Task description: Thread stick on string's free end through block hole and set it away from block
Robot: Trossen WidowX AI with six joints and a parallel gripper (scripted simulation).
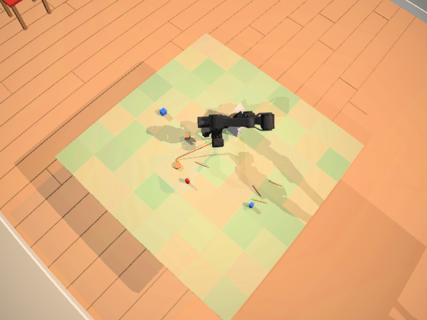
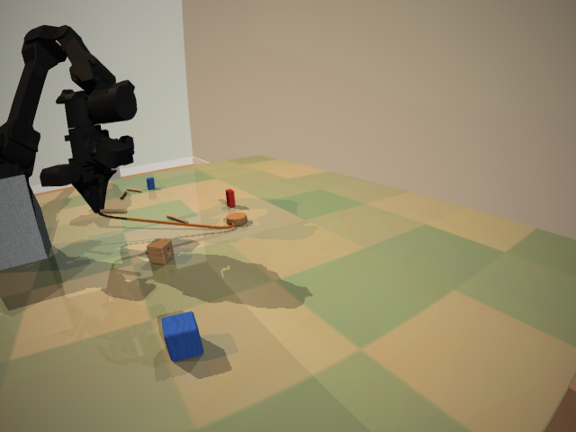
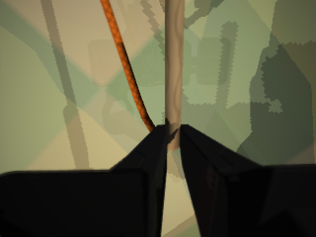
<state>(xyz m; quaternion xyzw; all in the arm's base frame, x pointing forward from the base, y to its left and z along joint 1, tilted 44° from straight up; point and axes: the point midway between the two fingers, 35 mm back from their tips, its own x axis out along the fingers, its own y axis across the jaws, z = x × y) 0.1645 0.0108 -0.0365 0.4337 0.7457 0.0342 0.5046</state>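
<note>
My gripper (image 2: 98,211) (image 3: 172,132) is shut on the string-end of the wooden stick (image 2: 113,211) (image 3: 174,64) and holds it above the table. The stick points level out of the fingertips, towards the button side in the exterior view. The orange string (image 1: 195,151) (image 2: 162,222) (image 3: 125,74) runs nearly straight from the fingertips to the round button (image 1: 177,165) (image 2: 236,219), beside the block, not through it. The wooden block (image 1: 187,135) (image 2: 159,251) sits on the table with a hole opening visible in one side face. The arm hides the fingertips in the top view.
A loose stick (image 1: 201,164) (image 2: 176,218) lies near the button. Several more lie farther off, beside a small blue piece (image 1: 251,205) (image 2: 150,183). A red piece (image 1: 187,181) (image 2: 229,198) stands beyond the button. A blue cube (image 1: 163,111) (image 2: 182,337) is on the block's other side.
</note>
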